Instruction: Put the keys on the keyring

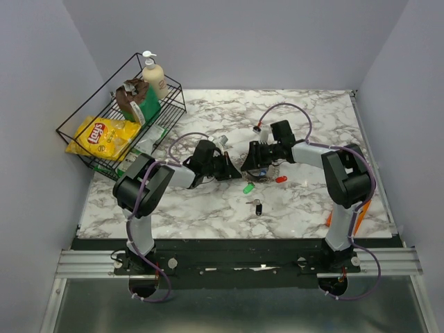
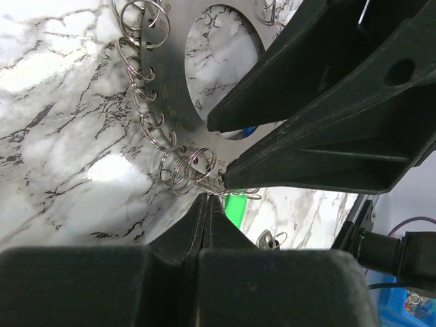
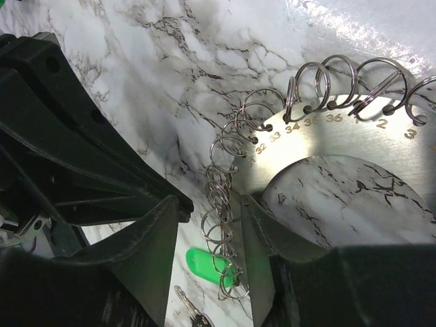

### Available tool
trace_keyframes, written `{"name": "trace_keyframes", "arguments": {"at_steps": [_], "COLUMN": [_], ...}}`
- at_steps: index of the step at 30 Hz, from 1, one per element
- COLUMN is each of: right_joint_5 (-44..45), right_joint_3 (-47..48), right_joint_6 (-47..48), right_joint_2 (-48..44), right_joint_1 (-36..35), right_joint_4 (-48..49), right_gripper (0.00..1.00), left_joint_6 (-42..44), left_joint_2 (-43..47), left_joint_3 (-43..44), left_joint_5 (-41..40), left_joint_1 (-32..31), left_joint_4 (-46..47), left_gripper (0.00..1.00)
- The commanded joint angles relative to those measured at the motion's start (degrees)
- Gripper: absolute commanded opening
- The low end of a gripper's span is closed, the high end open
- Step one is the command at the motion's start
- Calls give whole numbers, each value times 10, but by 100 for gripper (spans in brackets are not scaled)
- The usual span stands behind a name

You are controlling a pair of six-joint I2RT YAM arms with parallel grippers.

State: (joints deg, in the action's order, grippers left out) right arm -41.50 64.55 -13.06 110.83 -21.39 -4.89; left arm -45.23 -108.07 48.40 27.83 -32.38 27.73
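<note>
The keyring [image 3: 327, 139] is a flat silvery numbered disc with a round hole and several small split rings along its rim; it also shows in the left wrist view [image 2: 174, 75]. My right gripper [image 3: 211, 204] is open and straddles that rim, one finger on the disc face, the other on the marble outside. My left gripper [image 2: 208, 197] is shut, its tips touching the cluster of split rings beside the right gripper [image 1: 248, 164]. A green key [image 1: 248, 188] lies just below both; it also shows in the right wrist view [image 3: 204, 264]. A red key [image 1: 281, 180] and a black key [image 1: 258, 207] lie nearby.
A wire basket [image 1: 73, 135] with a chips bag, a soap bottle and packets stands at the back left. A flat orange piece [image 1: 361, 216] lies by the right arm's base. The black key lies near the green one.
</note>
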Motion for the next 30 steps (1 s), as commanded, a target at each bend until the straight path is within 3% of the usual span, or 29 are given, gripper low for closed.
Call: {"name": "trace_keyframes", "arguments": {"at_steps": [1, 20, 30], "right_joint_5": [-15, -28, -25], "right_joint_3": [14, 8, 2], "right_joint_6": [-7, -15, -4], "right_joint_2": [15, 33, 25], "right_joint_1": [-2, -3, -2], "right_joint_4": [8, -12, -41], "right_gripper": [51, 50, 39], "left_joint_6": [0, 20, 21], "left_joint_2": [-19, -45, -52], "left_joint_3": [23, 39, 38], "left_joint_5": [11, -58, -70], "left_joint_1": [-6, -15, -15], "left_joint_4": [-2, -58, -64], "left_gripper": [0, 0, 0]}}
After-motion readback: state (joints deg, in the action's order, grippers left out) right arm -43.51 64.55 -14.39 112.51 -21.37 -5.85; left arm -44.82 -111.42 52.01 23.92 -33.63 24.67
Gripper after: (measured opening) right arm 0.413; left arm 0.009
